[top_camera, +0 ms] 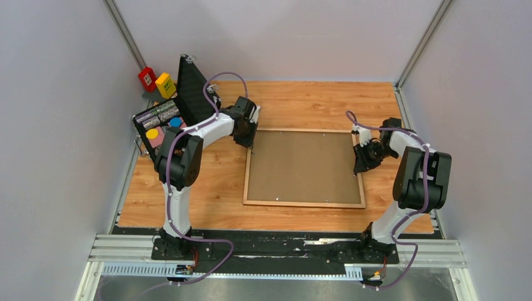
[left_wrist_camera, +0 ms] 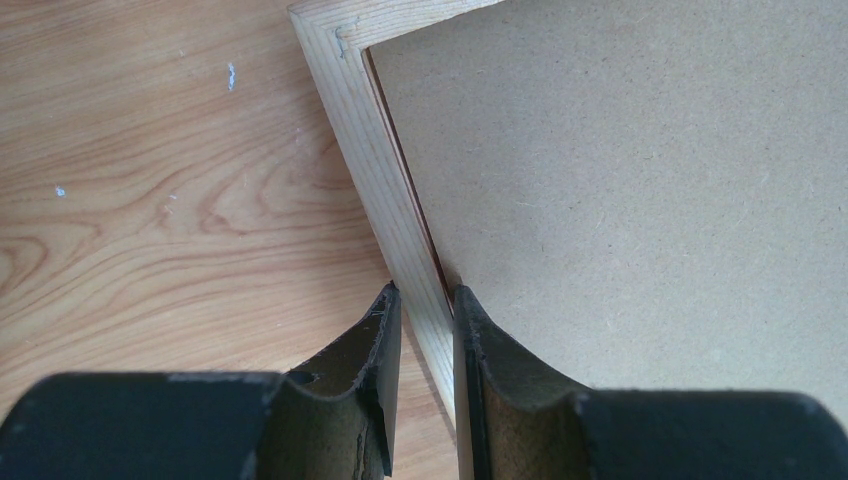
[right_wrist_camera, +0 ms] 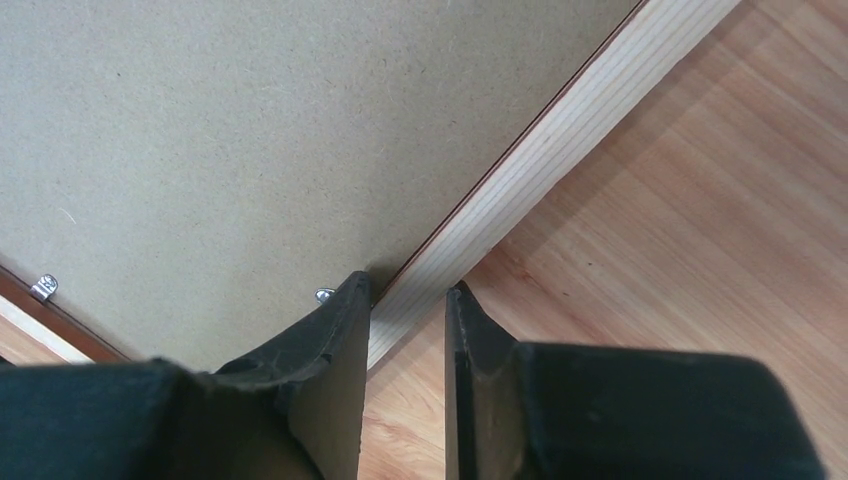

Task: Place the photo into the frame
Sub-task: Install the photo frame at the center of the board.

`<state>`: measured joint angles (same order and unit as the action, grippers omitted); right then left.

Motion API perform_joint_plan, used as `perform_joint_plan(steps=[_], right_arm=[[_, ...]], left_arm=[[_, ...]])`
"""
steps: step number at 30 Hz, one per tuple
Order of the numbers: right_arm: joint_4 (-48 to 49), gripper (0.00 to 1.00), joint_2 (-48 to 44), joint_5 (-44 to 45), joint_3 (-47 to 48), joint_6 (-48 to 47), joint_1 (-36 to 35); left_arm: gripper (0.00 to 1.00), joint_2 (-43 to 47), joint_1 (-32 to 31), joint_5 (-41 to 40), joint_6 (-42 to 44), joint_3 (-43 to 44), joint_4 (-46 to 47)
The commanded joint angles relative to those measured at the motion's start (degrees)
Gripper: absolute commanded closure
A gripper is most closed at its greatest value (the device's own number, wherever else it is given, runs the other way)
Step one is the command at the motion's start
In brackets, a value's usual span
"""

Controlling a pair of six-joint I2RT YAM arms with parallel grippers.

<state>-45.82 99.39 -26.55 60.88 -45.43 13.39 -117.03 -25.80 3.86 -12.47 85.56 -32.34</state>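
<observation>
One frame (top_camera: 304,204), pinched on both sides!
It lies pale back up on the table (top_camera: 207,188), with one brown board (top_camera: 304,166) set inside it. The left gripper (left_wrist_camera: 425,292) has narrow fingers clamped across the frame's left rail, and the right gripper (right_wrist_camera: 408,290) grips the right rail the same way. Two metal clips (right_wrist_camera: 43,287) show at the board's edges near that right rail.

Pale, straight-grained bare wood forms the back of the frame (left_wrist_camera: 385,190); the backing board (left_wrist_camera: 620,200) is matt, speckled brown fibreboard; the table (left_wrist_camera: 150,200) shows smooth, faintly glossy wood grain; a small clip (right_wrist_camera: 44,287) gleams metallic.
</observation>
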Motion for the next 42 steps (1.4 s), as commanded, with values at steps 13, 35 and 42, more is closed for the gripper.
perform_joint_plan(steps=[13,35,42], right_arm=[[2.13,0.57,1.15,9.94,-1.1,-16.63,-0.12],[2.36,0.49,2.11,-5.01,6.7,3.73,4.19],[2.32,0.46,-0.56,-8.56,6.67,8.86,4.98]], left_arm=[[1.0,0.78,0.62,-0.44,2.17,1.45,-0.68],[1.0,1.19,0.97,-0.17,2.01,1.28,-0.7],[1.0,1.37,0.95,-0.17,1.77,1.19,-0.54]])
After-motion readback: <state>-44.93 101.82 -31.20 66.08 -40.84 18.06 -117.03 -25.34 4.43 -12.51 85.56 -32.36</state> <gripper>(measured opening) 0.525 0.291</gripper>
